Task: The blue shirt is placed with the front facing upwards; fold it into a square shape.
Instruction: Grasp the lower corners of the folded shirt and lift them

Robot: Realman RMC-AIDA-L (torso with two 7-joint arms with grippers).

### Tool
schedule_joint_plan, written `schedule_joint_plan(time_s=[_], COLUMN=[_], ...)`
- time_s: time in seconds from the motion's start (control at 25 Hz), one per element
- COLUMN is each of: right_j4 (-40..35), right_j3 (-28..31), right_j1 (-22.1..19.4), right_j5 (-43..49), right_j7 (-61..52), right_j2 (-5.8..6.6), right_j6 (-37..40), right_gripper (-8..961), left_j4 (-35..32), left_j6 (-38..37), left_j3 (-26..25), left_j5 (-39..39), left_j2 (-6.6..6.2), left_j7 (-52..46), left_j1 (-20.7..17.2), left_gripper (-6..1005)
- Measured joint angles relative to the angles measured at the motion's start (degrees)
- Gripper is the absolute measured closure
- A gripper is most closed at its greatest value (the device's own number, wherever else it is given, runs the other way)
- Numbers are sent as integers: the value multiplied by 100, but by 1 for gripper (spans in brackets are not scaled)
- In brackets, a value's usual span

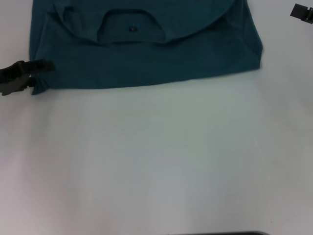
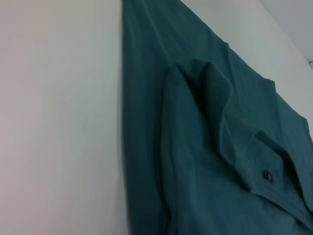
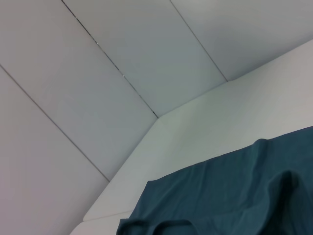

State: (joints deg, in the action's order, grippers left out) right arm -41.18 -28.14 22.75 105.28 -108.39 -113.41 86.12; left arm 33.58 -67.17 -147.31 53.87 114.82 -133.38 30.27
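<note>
Counter: white and plain, I saw the counter (image 1: 156, 161) carrying only the cloth at its far end.
Shirt: the blue shirt (image 1: 146, 54) lay flat along the far edge, already doubled over, its upper part running out of the head view.
Collar: the round collar (image 1: 129, 29) sat near the shirt's middle with the small dark neck label (image 1: 132, 29) showing inside it, so I judged a top layer had been laid back over the body.
Left pincer: the left pincer (image 1: 43, 68) sat at the shirt's near left corner, touching the hem; it was open, not clamped on the cloth.
Reason for that place: I judged that corner was the place to take the hem for another fold across the collar.
Right pincer: the right pincer (image 1: 302, 12) was parked well off the shirt's far right side, touching nothing; its state I could not tell.
Progress: partly folded, not yet square, in my judgement.
</note>
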Motion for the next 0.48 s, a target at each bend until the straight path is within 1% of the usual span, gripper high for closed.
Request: schedule_joint_plan(time_s=[0.48], right_j4=[17], right_j3=[34], right_j1=[-17], right_j5=[-8], right_j7=[6], right_j2=[9], right_j6=[31], right_gripper=[38], left_j4=[2], left_j6=[39], left_j3=[15], left_j5=[1], left_j2=[9], left_j7=[-4], left_j1=[106], left_gripper=[124])
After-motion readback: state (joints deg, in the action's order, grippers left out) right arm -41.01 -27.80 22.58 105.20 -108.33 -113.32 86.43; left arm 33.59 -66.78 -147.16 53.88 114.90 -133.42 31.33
